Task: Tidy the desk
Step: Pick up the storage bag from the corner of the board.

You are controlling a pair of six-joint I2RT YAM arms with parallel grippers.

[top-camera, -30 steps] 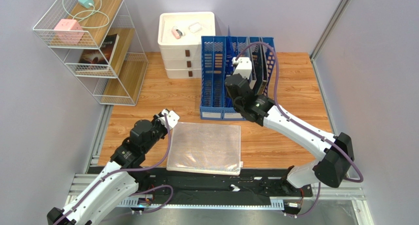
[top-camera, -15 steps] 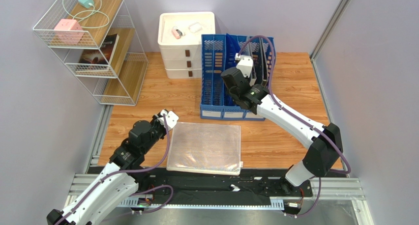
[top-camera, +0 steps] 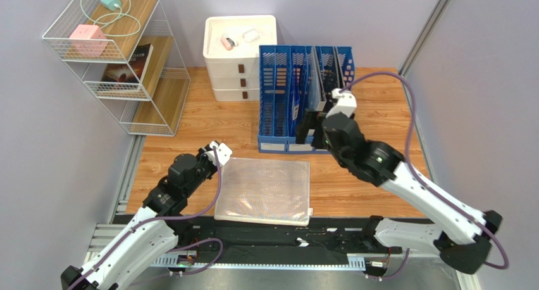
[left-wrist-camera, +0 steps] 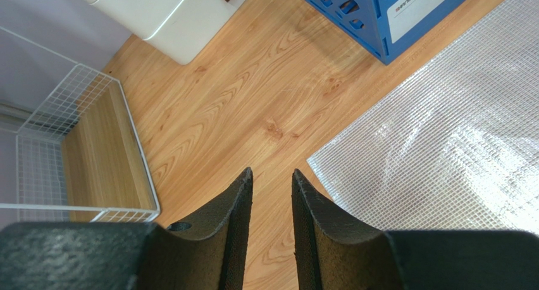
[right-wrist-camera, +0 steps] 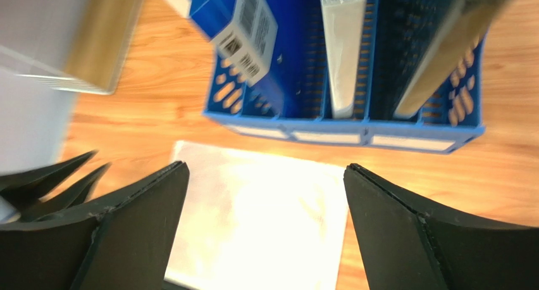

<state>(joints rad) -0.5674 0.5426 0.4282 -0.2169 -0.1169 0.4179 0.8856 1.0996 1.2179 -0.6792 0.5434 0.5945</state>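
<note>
Starting nearest me, the pouch (top-camera: 264,190) lies flat on the counter (top-camera: 373,113), its near edge right at the front lip. The counter itself runs from my arm bases back to the wall and carries everything else.

My left tool (left-wrist-camera: 271,173) sits over bare wood just beside the pouch's far left corner. Its jaws are parted by a narrow gap with nothing between them. My right tool (right-wrist-camera: 266,166) is spread wide and empty, up over the strip between the pouch's far edge and the front of the blue rack (top-camera: 297,94).

The pouch worries me most. It looks thin and slick, so a pinch from above could scrape the wood and skid it toward the lip, or nip only a fold that slips out on the lift. Held by one corner it would likely sag and catch the rack's rim.

With jaws this wide so near the rack, a careless sweep could clip its front wall or a divider and jolt the folders (right-wrist-camera: 345,49) standing inside; one of them leans already. Both tools closing on the same pouch could also knock together.

Farther back stand the white drawers (top-camera: 235,68), and left of them the wire shelf (top-camera: 126,62), both well apart from either tool.
</note>
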